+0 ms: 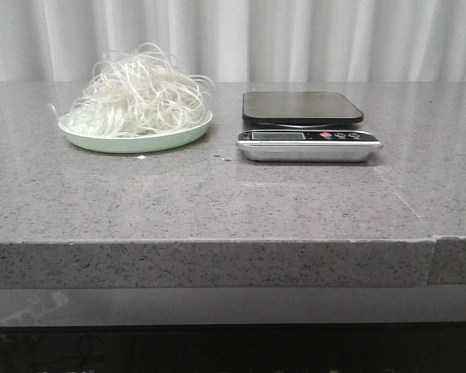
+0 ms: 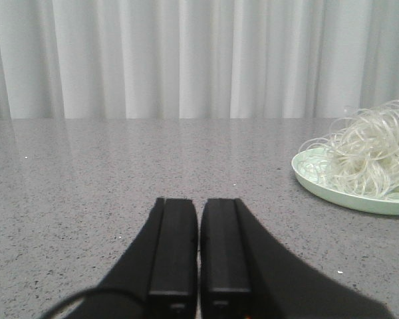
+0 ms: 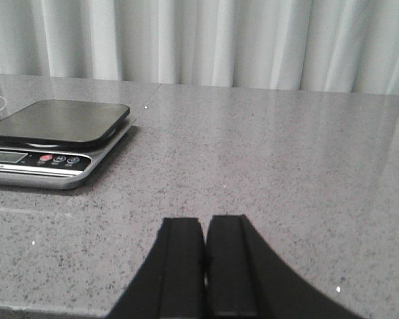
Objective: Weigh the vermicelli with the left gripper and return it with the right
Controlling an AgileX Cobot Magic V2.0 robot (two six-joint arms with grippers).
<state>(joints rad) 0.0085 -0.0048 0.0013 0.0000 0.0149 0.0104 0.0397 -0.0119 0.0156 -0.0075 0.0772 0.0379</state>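
The vermicelli (image 1: 140, 97) is a fluffy heap of whitish strands on a pale green plate (image 1: 101, 143) at the table's back left. It also shows in the left wrist view (image 2: 371, 151) on the plate (image 2: 319, 186). A kitchen scale (image 1: 307, 145) with a black platform (image 1: 301, 106) stands to the plate's right, platform bare; it shows in the right wrist view (image 3: 46, 166). My left gripper (image 2: 199, 203) is shut and empty, low over the table, apart from the plate. My right gripper (image 3: 205, 220) is shut and empty, apart from the scale. Neither gripper shows in the front view.
The grey speckled stone table (image 1: 217, 202) has its front edge near the camera and a seam (image 1: 433, 237) at the front right. White curtains (image 1: 295, 39) hang behind the table. A few small white crumbs (image 1: 141, 158) lie in front of the plate.
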